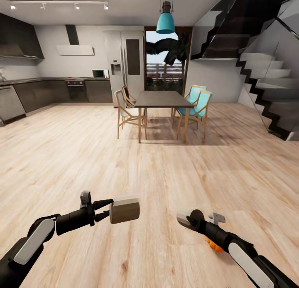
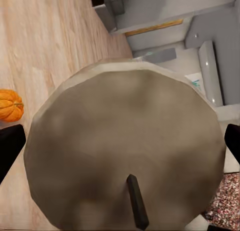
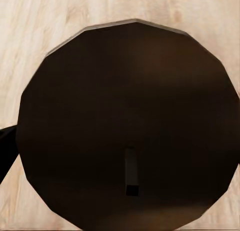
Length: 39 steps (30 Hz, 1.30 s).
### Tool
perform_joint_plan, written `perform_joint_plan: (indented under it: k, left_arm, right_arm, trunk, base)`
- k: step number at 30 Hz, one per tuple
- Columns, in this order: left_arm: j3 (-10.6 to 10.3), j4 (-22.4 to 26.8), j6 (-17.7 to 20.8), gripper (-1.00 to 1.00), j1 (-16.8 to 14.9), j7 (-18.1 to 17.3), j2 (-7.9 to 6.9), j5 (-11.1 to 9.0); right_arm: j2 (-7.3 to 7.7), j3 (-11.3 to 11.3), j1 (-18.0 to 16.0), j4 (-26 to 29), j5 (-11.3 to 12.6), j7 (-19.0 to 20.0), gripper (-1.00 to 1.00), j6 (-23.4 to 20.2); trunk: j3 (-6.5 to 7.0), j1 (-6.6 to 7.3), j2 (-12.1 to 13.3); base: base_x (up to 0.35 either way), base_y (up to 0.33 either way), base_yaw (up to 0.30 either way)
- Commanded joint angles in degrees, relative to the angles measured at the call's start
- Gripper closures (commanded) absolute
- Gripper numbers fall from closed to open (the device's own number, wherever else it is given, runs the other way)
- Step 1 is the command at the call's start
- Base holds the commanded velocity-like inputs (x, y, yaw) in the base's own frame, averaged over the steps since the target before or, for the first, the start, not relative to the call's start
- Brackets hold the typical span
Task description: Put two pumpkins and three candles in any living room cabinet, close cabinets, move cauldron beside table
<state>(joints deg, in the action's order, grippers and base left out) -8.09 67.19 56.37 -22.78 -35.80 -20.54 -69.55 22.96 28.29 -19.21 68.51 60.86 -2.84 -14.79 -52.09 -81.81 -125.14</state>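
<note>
Holding one candle (image 1: 124,210) in my left tool (image 1: 106,210), closed on its sides, above the wood floor (image 1: 158,171). Right tool (image 1: 189,220): grips a dark candle (image 3: 127,126). Pumpkin (image 2: 10,105): on the floor. Dining table (image 1: 161,99) with chairs: well ahead.

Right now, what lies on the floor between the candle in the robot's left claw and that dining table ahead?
Nothing: in the head view, bare wood floor runs from the candle in the left gripper to the dining table.
</note>
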Motion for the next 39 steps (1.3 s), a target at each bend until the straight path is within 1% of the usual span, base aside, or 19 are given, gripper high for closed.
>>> perform_joint_plan:
  k: [1, 12, 19, 31, 33, 34, 35, 39]
  left_arm:
    - [-0.08, -0.05, 0.32, 1.00, -0.07, -0.28, -0.03, -0.59]
    - [-0.08, -0.05, 0.32, 1.00, -0.07, -0.27, -0.03, -0.67]
    - [-0.10, -0.05, 0.32, 1.00, -0.07, -0.29, -0.03, -0.67]
    - [0.02, -0.05, 0.47, 1.00, -0.07, -0.41, -0.03, -0.85]
    - [0.07, -0.05, 0.49, 1.00, -0.07, -0.41, -0.08, -1.75]
    - [0.04, -0.05, 0.49, 1.00, -0.07, -0.41, -0.10, -2.82]
    - [0.03, -0.05, 0.49, 1.00, -0.07, -0.38, -0.10, -3.31]
    - [0.01, -0.05, 0.49, 1.00, -0.07, -0.29, -0.11, -4.05]
  right_arm:
    - [0.07, 0.10, -0.04, 0.13, 0.49, -0.36, 1.00, -0.07]
    - [0.07, 0.16, -0.05, 0.11, 0.49, -0.40, 1.00, -0.08]
    - [0.07, 0.18, -0.05, 0.08, 0.49, -0.41, 1.00, -0.10]
    - [0.07, 0.31, -0.06, 0.05, 0.49, -0.50, 1.00, -0.15]
    - [0.07, 0.36, -0.05, 0.05, 0.49, -0.50, 1.00, -0.15]
    - [0.07, 0.40, -0.04, 0.05, 0.49, -0.54, 1.00, -0.15]
    - [0.07, 0.42, -0.04, 0.05, 0.47, -0.56, 1.00, -0.15]
    - [0.01, 0.46, -0.08, 0.05, 0.42, -0.65, 1.00, -0.22]
  trunk:
    - [-0.05, 0.04, -0.03]
    - [-0.05, 0.04, -0.03]
    - [-0.05, 0.04, -0.03]
    - [-0.05, 0.04, -0.03]
    - [-0.05, 0.04, -0.03]
    - [0.13, 0.26, 0.37]
    - [0.31, 0.48, 0.77]
    - [1.03, 1.35, 2.38]
  base:
    - [-0.236, 0.250, 0.276]
    - [-0.274, 0.170, 0.276]
    - [-0.197, 0.037, 0.276]
    - [-0.019, 0.001, 0.276]
    - [0.000, 0.000, 0.276]
    - [0.000, 0.000, 0.276]
    - [0.000, 0.000, 0.276]
    - [0.000, 0.000, 0.276]
